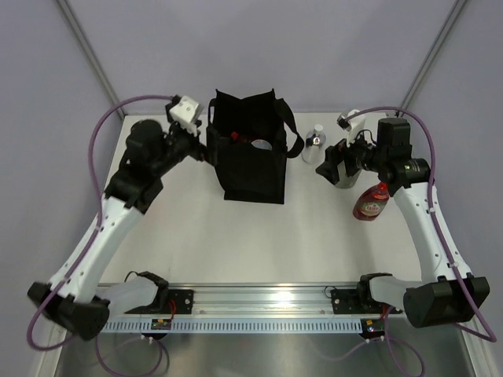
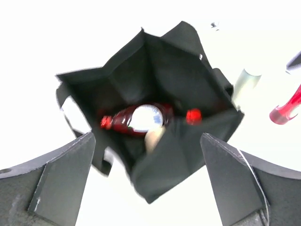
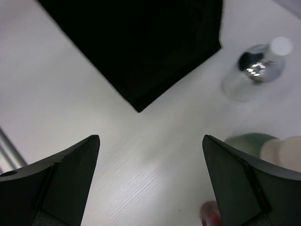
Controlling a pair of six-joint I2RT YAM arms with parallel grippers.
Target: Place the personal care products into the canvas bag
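Three stand on the table [image 1: 236, 243] at the right of the overhead frame: silver bottle [image 1: 314, 142], grey-green bottle [image 3: 247, 140] and dark red bottle [image 1: 371, 203], all right of the black bag [image 1: 251, 169] at centre. Left gripper [image 2: 146, 137] by the bag's left rim and right gripper [image 3: 150, 139] near the grey-green bottle both gape open, empty.

The canvas bag [image 1: 251, 173] is rendered in matt black cloth, the small silver bottle [image 3: 249, 77] in mirror gloss, the worktop [image 3: 141, 169] finely grained
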